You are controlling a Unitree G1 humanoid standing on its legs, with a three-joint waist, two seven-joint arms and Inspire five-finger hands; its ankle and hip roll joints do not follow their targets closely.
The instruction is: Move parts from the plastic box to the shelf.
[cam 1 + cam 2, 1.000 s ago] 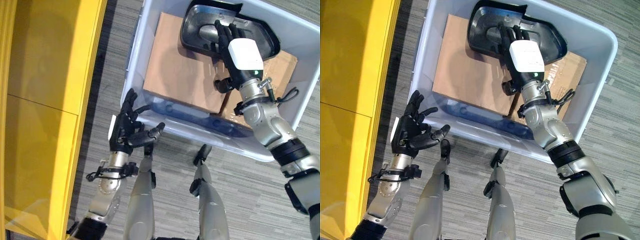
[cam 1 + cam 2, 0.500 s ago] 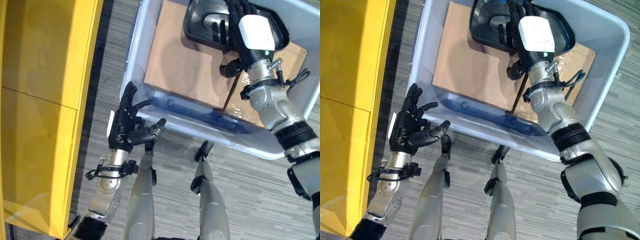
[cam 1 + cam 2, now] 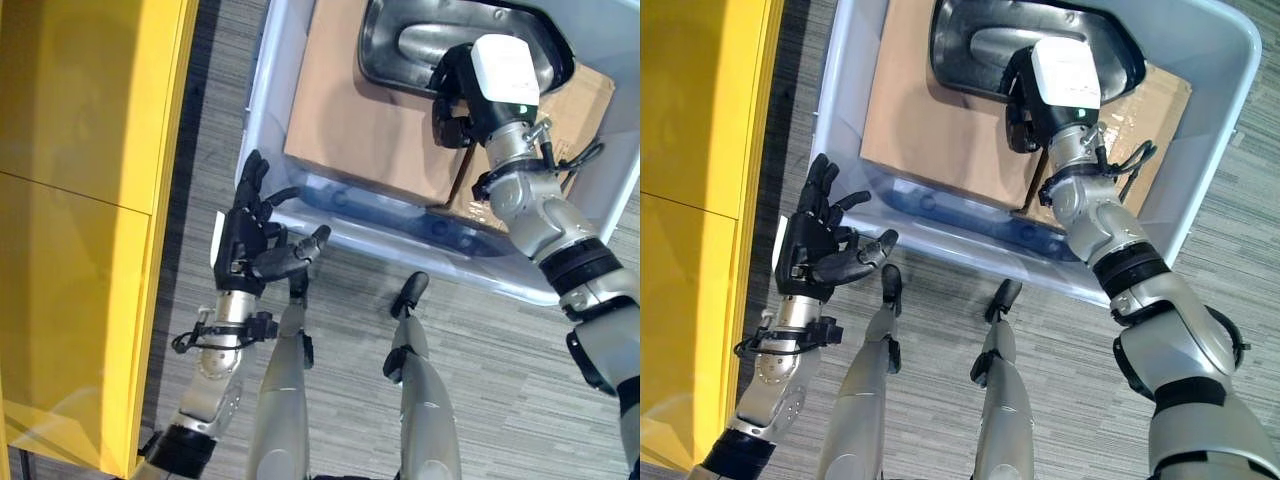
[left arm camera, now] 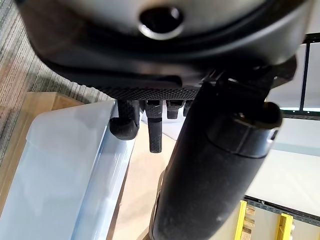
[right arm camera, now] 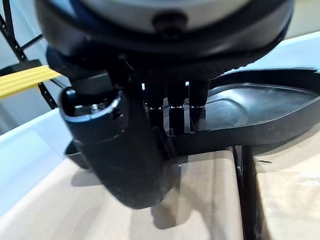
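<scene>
While the black moulded part (image 3: 455,45) lies on cardboard (image 3: 350,120) inside the plastic box (image 3: 840,130), it looks light, rigid and slick (best hooked by its raised rim), where the right robot hand (image 3: 470,95) has fingers curled over the near edge; the left robot hand (image 3: 250,245) hangs relaxed outside.

The top edge cuts off the black plastic part (image 3: 440,45) and the far wall of the plastic box (image 3: 845,120); the right robot hand (image 3: 470,95) hides its fingertips behind the part's rim.
</scene>
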